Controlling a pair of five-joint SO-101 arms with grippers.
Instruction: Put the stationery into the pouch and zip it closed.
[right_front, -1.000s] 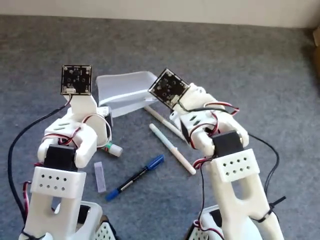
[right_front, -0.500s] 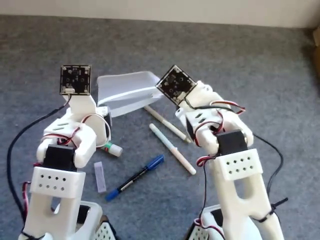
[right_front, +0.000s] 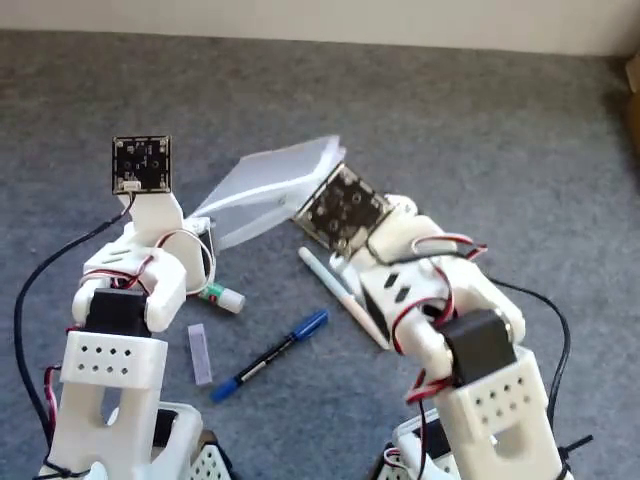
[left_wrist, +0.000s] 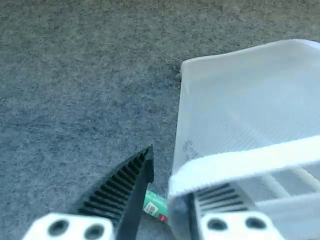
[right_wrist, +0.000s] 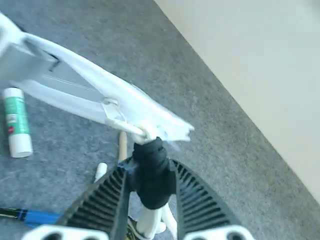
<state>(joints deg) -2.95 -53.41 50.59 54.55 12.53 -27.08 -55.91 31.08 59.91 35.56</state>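
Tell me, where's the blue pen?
In the high view the blue pen lies on the carpet between the left arm and right arm, a lilac block to its left, a white pen to its right.

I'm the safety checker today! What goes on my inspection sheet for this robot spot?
Surface: grey carpet.
Job's things: translucent pouch held up between the two arms. A white pen, blue pen, glue stick and pale purple block lie on the carpet outside it.
Clutter: nothing seen.
End effectors: right end effector shut on the pouch's black zip pull. The left end effector is at the pouch's other edge, grip unclear.
Cables: black cable by the left arm and another by the right. There are red and white wires on the arms.
Surroundings: pale wall beyond the carpet.
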